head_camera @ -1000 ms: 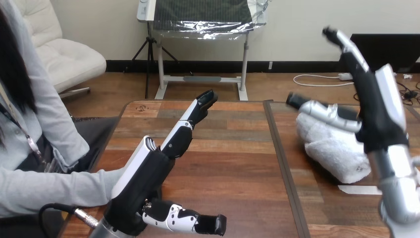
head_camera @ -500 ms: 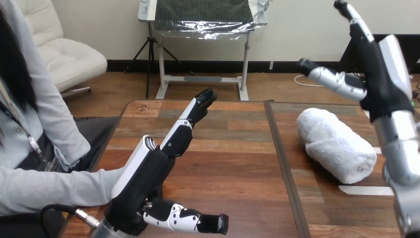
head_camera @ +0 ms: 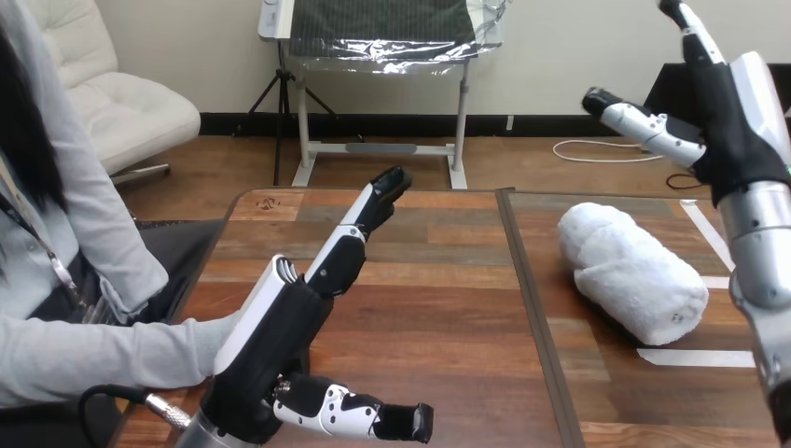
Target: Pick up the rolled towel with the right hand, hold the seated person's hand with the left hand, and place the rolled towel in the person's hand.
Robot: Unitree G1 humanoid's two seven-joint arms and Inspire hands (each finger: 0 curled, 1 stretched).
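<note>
fingers spread, the right hand [head_camera: 737, 131] should drop over the middle of the rolled towel [head_camera: 630, 273] and curl round it; the left hand [head_camera: 280, 336] has straight fingers

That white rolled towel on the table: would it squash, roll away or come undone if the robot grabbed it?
The rolled towel looks thick and fluffy, so it would probably squash under a grip and feel light for its bulk. It lies as a cylinder on the flat table, so a nudge might roll it. Nothing visibly ties it, so it may unroll.
</note>
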